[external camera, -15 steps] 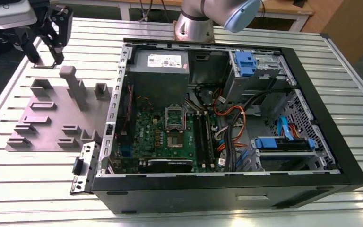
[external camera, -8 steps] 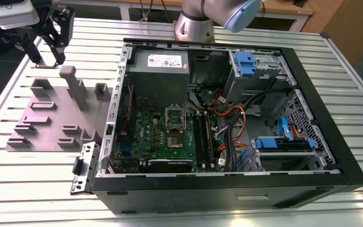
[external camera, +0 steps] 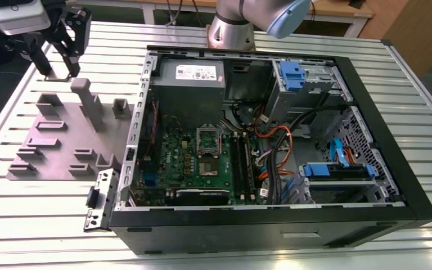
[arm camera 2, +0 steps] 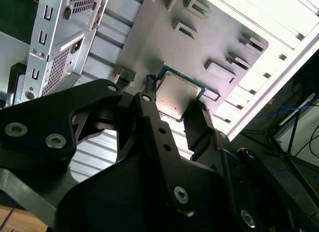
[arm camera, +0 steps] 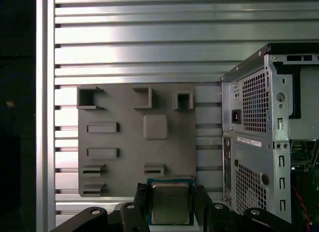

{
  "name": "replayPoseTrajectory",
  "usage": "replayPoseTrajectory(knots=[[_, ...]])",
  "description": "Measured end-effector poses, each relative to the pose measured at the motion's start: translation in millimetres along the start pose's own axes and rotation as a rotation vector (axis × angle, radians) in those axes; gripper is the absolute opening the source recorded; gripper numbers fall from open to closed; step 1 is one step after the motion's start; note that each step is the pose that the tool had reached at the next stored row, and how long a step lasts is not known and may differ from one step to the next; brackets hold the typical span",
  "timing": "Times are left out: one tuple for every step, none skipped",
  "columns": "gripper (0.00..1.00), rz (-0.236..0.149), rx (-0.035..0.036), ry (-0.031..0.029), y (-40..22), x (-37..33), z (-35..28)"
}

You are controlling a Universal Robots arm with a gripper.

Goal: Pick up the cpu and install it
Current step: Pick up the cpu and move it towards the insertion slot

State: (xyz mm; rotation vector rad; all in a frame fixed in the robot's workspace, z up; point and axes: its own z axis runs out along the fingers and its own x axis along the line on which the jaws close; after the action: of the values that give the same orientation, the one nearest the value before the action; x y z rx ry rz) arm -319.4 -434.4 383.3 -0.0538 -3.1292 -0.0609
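The cpu [arm camera: 170,203], a small square chip with a silvery top and a thin blue-green rim, sits clamped between my two black fingers in both wrist views [arm camera 2: 177,95]. My gripper [arm camera: 170,199] [arm camera 2: 174,100] is shut on its edges and holds it in the air above the grey fixture plate [arm camera: 129,142]. In the exterior view my gripper [external camera: 58,68] hangs at the far left, above the back end of that plate [external camera: 58,140]. The open computer case [external camera: 276,140] lies to the exterior view's right, with the motherboard [external camera: 193,163] and its silver socket frame [external camera: 208,140] inside.
The grey plate carries several raised blocks and posts [external camera: 88,98]. The case's metal side wall [arm camera: 259,142] stands close beside the plate. Cables [external camera: 276,146], blue drive brackets [external camera: 336,170] and a power supply box [external camera: 189,73] crowd the case. Slatted metal table [external camera: 43,214] all round.
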Motion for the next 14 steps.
replayPoseTrajectory(knots=[[0.47, 0.000, 0.0000, 0.0000, 0.0, -0.4, 0.0], [0.47, 0.000, 0.0000, 0.0000, 0.0, -0.7, 0.0], [0.47, 0.000, 0.0000, 0.0000, 0.0, -1.1, 0.0], [0.47, 0.000, 0.0000, 0.0000, 0.1, -1.5, 0.0], [0.47, 0.000, 0.0000, 0.0000, 0.1, -1.9, 0.0], [0.47, 0.000, 0.0000, 0.0000, 0.1, -2.2, 0.0], [0.47, 0.000, 0.0000, 0.0000, 0.1, -2.4, 0.0], [0.47, 0.000, 0.0000, 0.0000, 0.1, -2.7, 0.0], [0.47, 0.000, 0.0000, 0.0000, 0.1, -3.1, 0.0], [0.47, 0.000, 0.0000, 0.0000, 0.1, -3.4, 0.0], [0.47, 0.000, 0.0000, 0.0000, 0.1, -3.7, 0.0], [0.47, 0.000, 0.0000, 0.0000, 0.1, -4.0, 0.0], [0.47, 0.000, 0.0000, 0.0000, 0.2, -4.2, 0.0], [0.47, 0.000, 0.0000, 0.0000, 0.2, -4.5, 0.0]])
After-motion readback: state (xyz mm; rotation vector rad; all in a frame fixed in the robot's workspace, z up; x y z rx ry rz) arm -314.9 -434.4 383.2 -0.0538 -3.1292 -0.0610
